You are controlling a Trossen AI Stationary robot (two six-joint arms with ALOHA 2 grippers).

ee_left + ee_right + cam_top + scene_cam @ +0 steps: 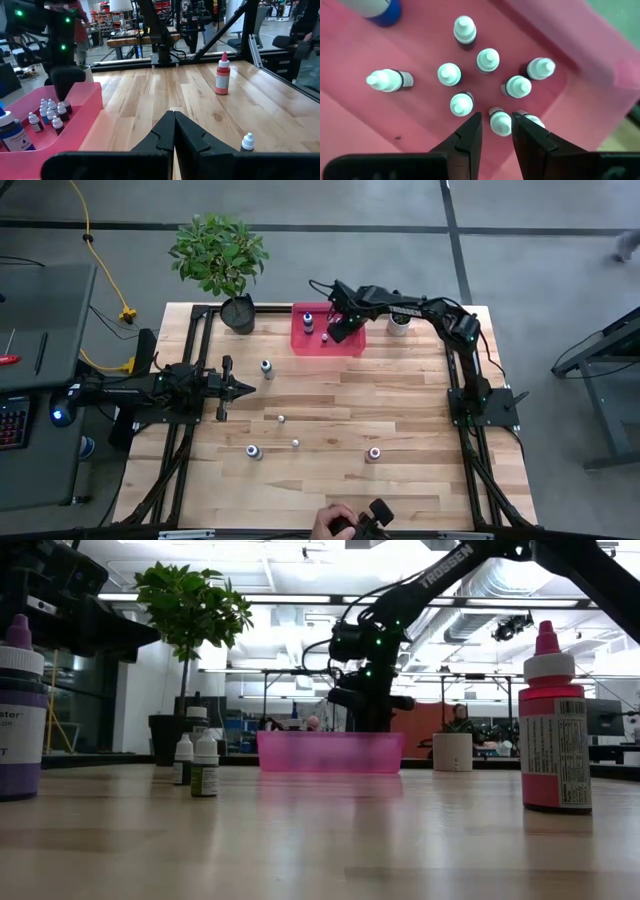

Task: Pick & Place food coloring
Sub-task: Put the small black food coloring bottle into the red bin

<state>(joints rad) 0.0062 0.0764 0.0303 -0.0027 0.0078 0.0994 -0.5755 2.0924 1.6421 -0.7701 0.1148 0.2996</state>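
Observation:
The pink bin (328, 340) sits at the table's far edge and holds several tiny white-capped food coloring bottles (461, 104) standing upright, plus a larger blue one (12, 135). My right gripper (497, 132) hangs over the bin, pointing down and open. Its fingers stand on either side of one small bottle (500, 122) that stands on the bin floor. More bottles stand loose on the table: small ones (281, 419), a purple one (20, 710) and a red one (555, 730). My left gripper (173, 120) is shut, left of the table's middle.
A potted plant (235, 310) stands left of the bin and a small white pot (398, 325) to its right. A person's hand (345, 525) holding a dark device shows at the near edge. Black frame rails (190, 370) run along both table sides.

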